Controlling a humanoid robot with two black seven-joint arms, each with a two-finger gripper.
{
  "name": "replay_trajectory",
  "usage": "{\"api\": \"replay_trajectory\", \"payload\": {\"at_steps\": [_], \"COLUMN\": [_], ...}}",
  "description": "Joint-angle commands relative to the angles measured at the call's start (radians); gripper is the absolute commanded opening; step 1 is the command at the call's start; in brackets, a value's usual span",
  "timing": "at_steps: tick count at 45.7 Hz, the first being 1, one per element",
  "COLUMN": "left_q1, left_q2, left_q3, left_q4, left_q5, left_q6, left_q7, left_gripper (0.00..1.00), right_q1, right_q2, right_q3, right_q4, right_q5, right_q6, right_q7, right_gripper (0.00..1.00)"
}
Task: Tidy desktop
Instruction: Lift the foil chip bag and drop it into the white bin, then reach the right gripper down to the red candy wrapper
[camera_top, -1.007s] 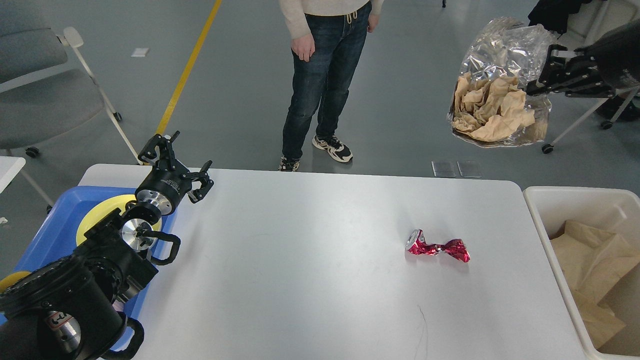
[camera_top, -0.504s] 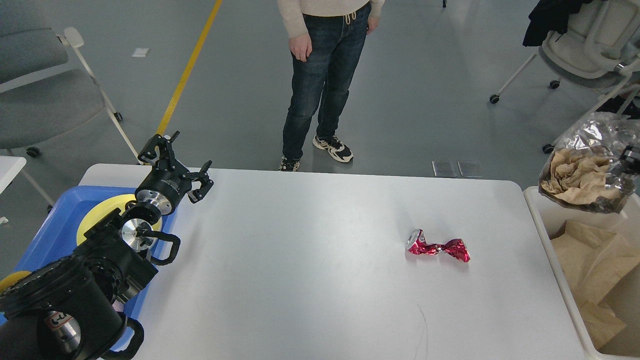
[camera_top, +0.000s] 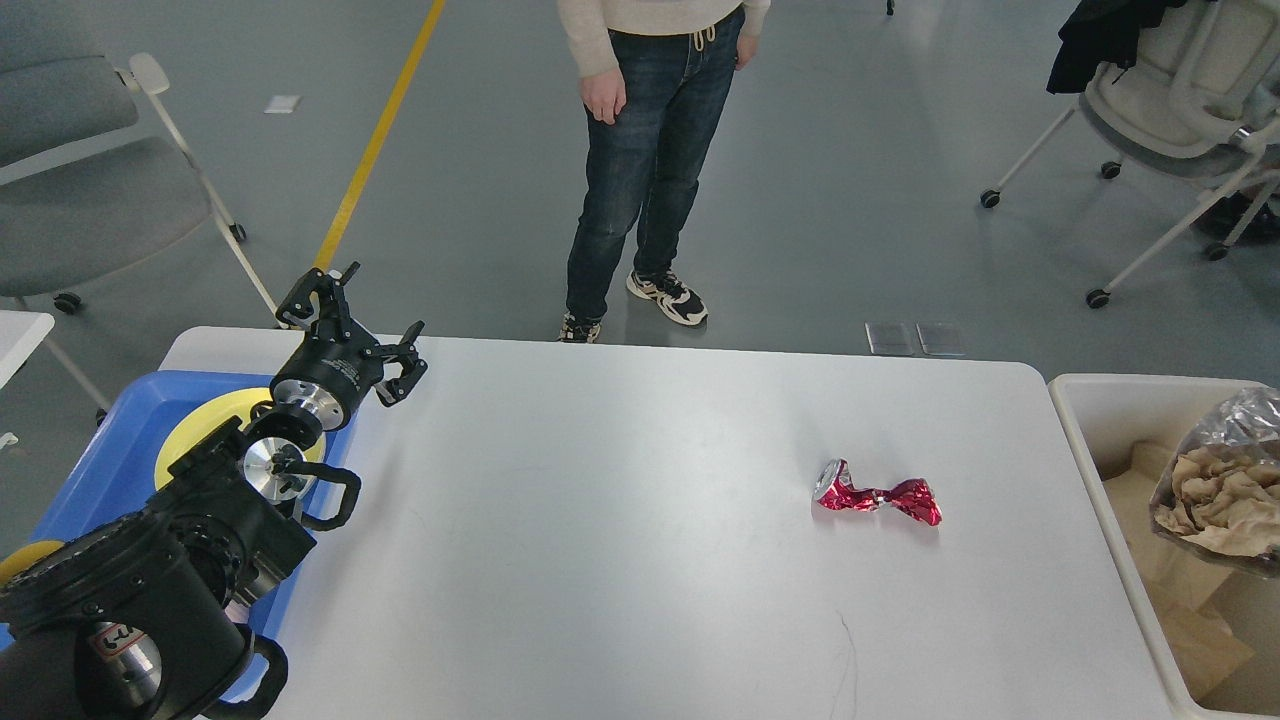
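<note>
The white desktop (camera_top: 600, 540) fills the lower middle of the head view. A crushed red can (camera_top: 877, 496) lies on it right of centre, on its side. My left gripper (camera_top: 358, 326) hovers over the table's far left corner, beside the blue tray (camera_top: 100, 470), open and holding nothing. At the right edge, a clear plastic bag stuffed with crumpled brown paper (camera_top: 1225, 490) is at the mouth of the cream bin (camera_top: 1090, 395). My right gripper is out of view.
A yellow plate (camera_top: 195, 435) lies in the blue tray, partly behind my left arm. Brown paper fills the bin's bottom. A person (camera_top: 650, 150) stands just beyond the table's far edge. Wheeled chairs (camera_top: 1170, 90) stand on the floor at both far corners.
The bag of crumpled paper came down from high at the right to the bin's mouth. My right gripper, which carried it, has left the view. The left arm and the can have not moved.
</note>
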Motion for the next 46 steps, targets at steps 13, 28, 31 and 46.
{"api": "replay_trajectory", "payload": {"at_steps": [13, 28, 31, 46], "left_q1": [0.000, 0.000, 0.000, 0.000], "left_q2": [0.000, 0.000, 0.000, 0.000], "left_q3": [0.000, 0.000, 0.000, 0.000], "left_q4": [0.000, 0.000, 0.000, 0.000], "left_q5": [0.000, 0.000, 0.000, 0.000], "left_q6": [0.000, 0.000, 0.000, 0.000], "left_q7": [0.000, 0.000, 0.000, 0.000], "left_gripper": [0.96, 0.96, 0.96, 0.96], "right_q1": [-0.025, 0.111, 0.163, 0.389], "right_q2": [0.003, 0.087, 0.135, 0.319], "right_q3": [0.049, -0.017, -0.095, -0.440], "right_q4": [-0.003, 0.011, 0.011, 0.066], "right_q5": [0.002, -0.001, -0.004, -0.020], "right_q6": [-0.036, -0.023, -0.023, -0.009], "right_q7": [0.005, 0.011, 0.011, 0.012], "right_gripper": [1.00, 1.00, 1.00, 1.00]}}
